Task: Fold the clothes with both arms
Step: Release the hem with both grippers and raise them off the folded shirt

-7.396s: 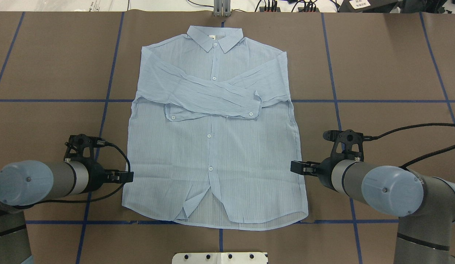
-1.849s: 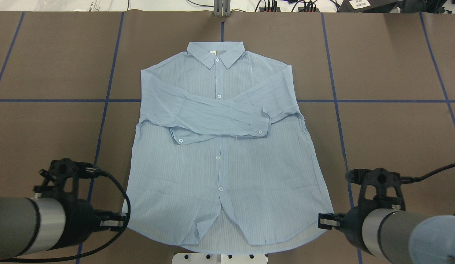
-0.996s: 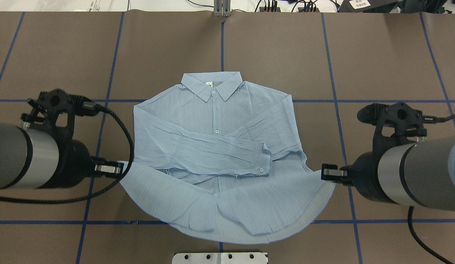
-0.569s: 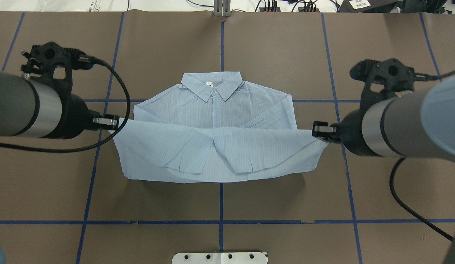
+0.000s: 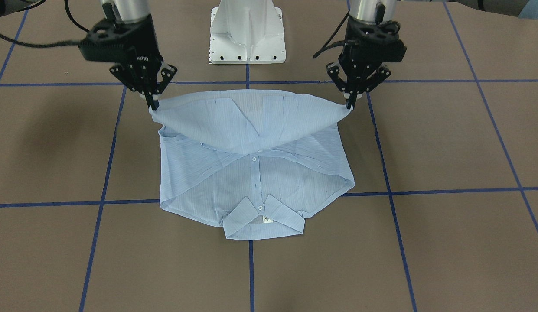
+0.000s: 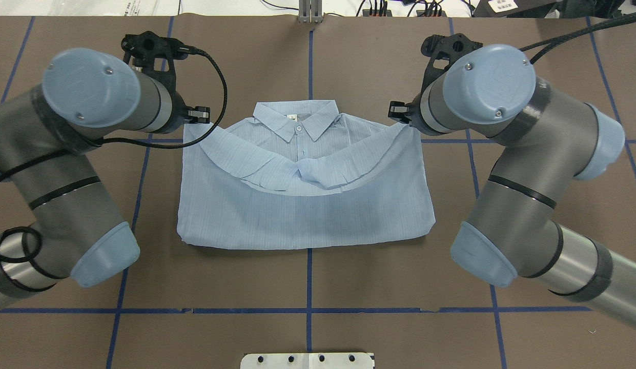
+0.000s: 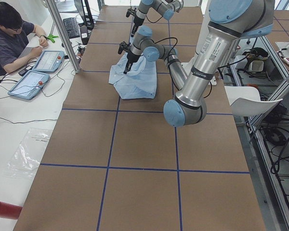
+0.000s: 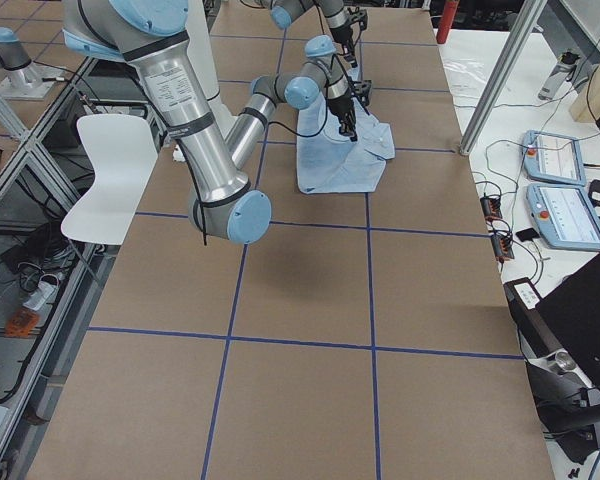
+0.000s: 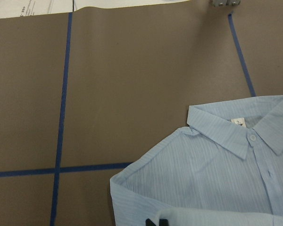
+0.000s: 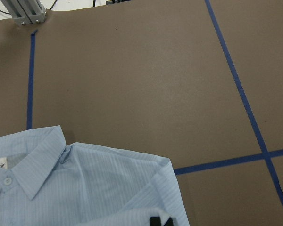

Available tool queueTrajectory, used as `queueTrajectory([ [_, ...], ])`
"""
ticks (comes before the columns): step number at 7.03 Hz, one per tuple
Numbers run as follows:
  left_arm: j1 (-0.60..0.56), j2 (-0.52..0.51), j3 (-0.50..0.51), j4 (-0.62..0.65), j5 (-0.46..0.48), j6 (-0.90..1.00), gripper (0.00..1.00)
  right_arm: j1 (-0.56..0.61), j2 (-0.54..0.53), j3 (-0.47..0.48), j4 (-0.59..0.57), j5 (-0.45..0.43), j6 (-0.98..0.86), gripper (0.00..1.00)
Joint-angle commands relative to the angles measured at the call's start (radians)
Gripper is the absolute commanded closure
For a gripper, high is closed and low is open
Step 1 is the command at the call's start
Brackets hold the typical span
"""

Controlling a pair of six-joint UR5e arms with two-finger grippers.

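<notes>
Left tool (image 5: 349, 103) is pinched shut on one bottom corner of the shirt (image 5: 251, 173), and right tool (image 5: 152, 105) is clamped on the other. Both hang well above the table, and the edge between them sags in the middle. No sleeve sticks out at either side, and the lower half is doubled over the chest. The collar (image 5: 262, 219) lies flat at the far side of the tabletop (image 5: 425, 143). To my eye this fold is nearly home: what's left is lowering the corners, letting go, and perhaps another fold.
</notes>
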Motion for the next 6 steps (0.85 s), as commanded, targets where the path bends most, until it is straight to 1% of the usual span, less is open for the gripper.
queueTrajectory([
  [1, 0.001, -0.012, 0.235, -0.196, 0.04, 0.0, 1.0, -0.001, -0.001, -0.178, 0.12, -0.028, -0.011, 1.0],
  [2, 0.002, -0.012, 0.301, -0.245, 0.04, 0.0, 1.0, -0.007, -0.004, -0.231, 0.158, -0.031, -0.009, 1.0],
  [4, 0.01, -0.002, 0.317, -0.27, 0.04, 0.0, 1.0, -0.031, -0.013, -0.246, 0.171, -0.032, -0.008, 1.0],
  [6, 0.03, 0.003, 0.317, -0.27, 0.038, 0.0, 1.0, -0.065, -0.013, -0.249, 0.174, -0.064, -0.002, 1.0],
])
